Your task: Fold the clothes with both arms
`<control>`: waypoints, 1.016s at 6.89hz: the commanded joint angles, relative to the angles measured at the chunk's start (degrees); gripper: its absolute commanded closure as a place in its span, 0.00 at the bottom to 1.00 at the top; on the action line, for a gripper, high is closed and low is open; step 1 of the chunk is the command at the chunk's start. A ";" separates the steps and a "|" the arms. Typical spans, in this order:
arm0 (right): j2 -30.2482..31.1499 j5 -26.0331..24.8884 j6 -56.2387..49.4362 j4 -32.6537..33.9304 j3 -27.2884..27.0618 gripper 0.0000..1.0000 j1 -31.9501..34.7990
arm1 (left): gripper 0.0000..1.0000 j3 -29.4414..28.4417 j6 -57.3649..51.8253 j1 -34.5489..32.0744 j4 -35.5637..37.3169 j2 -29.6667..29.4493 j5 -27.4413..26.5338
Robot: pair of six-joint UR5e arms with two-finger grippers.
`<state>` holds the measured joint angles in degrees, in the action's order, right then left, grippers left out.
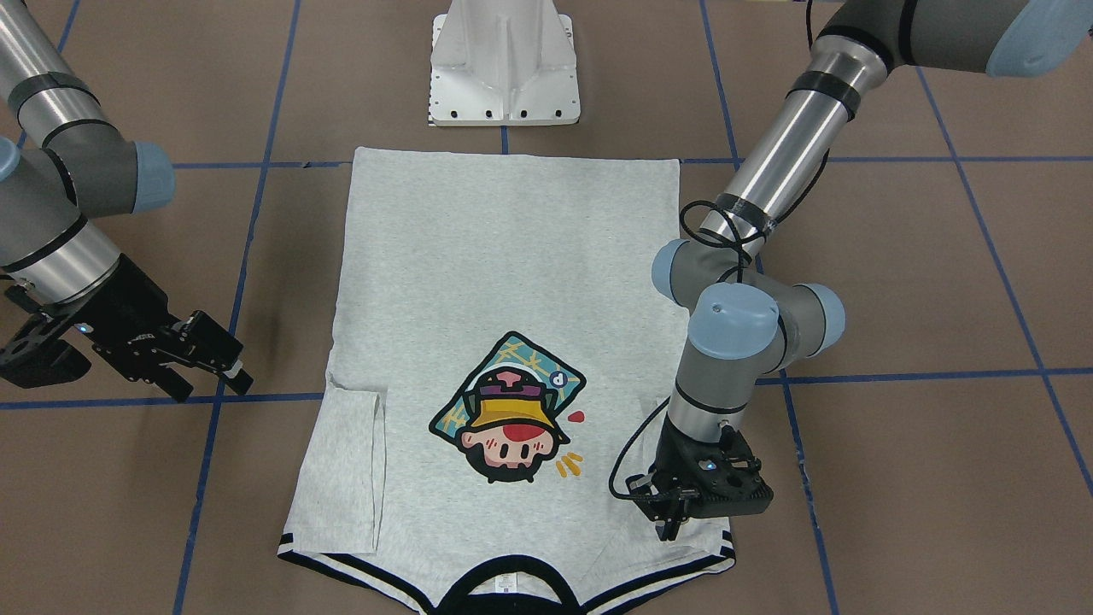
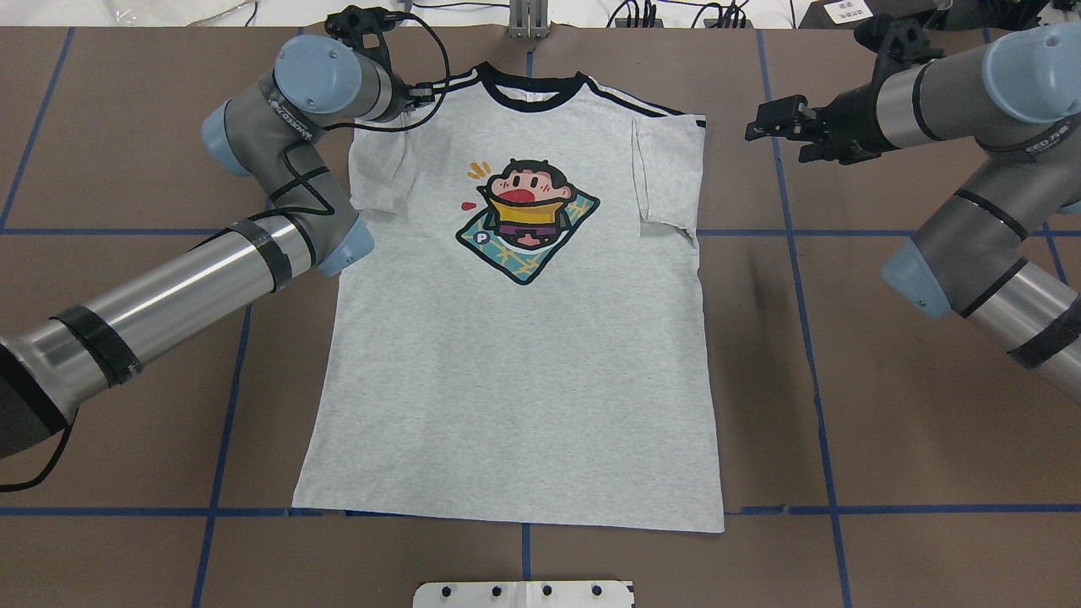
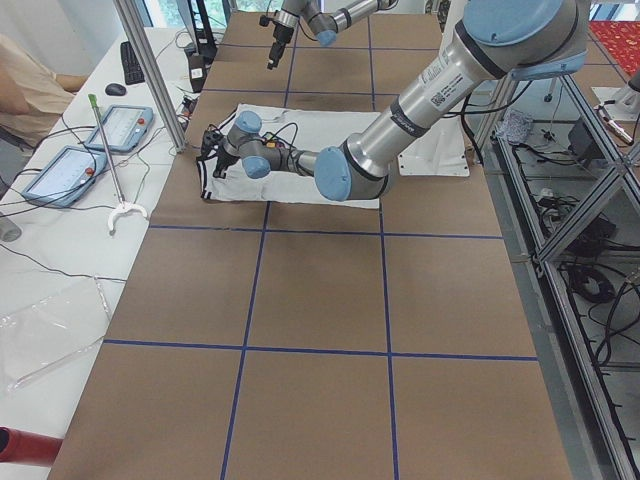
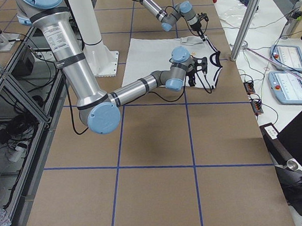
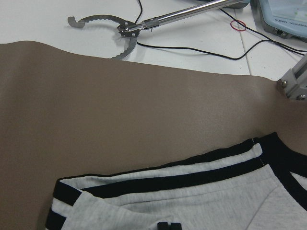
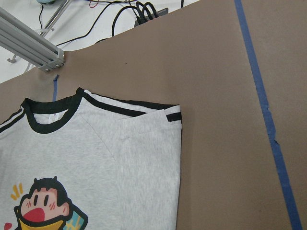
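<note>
The light grey T-shirt (image 1: 504, 256) (image 2: 515, 371) lies flat on the brown table, print up, with its black collar toward the far side from the robot. Both sleeves are folded in onto the body. My left gripper (image 1: 669, 523) (image 2: 420, 90) points down at the shirt's left shoulder by the black stripes (image 5: 192, 179). Its fingertips (image 5: 165, 225) are together on the cloth, apparently pinching it. My right gripper (image 1: 235, 369) (image 2: 756, 120) hangs open above bare table, a little outside the shirt's right shoulder (image 6: 170, 115), holding nothing.
The white pedestal (image 1: 504, 60) (image 2: 524, 595) stands just past the shirt's hem. Blue tape lines cross the table. Beyond the far edge are an aluminium post (image 6: 33, 48), a metal reaching tool (image 5: 120, 33), cables and control tablets (image 3: 120, 125). A person's arm (image 3: 30, 80) rests there.
</note>
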<state>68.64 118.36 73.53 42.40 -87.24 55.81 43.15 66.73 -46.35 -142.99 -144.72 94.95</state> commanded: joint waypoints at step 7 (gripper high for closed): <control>-2.38 -13.42 22.34 40.56 -26.74 0.08 -22.29 | 0.31 44.26 7.10 0.38 16.89 21.31 23.87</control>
<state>65.42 105.73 91.41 81.13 -111.94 37.35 80.23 73.72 -46.21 -133.16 -126.35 116.05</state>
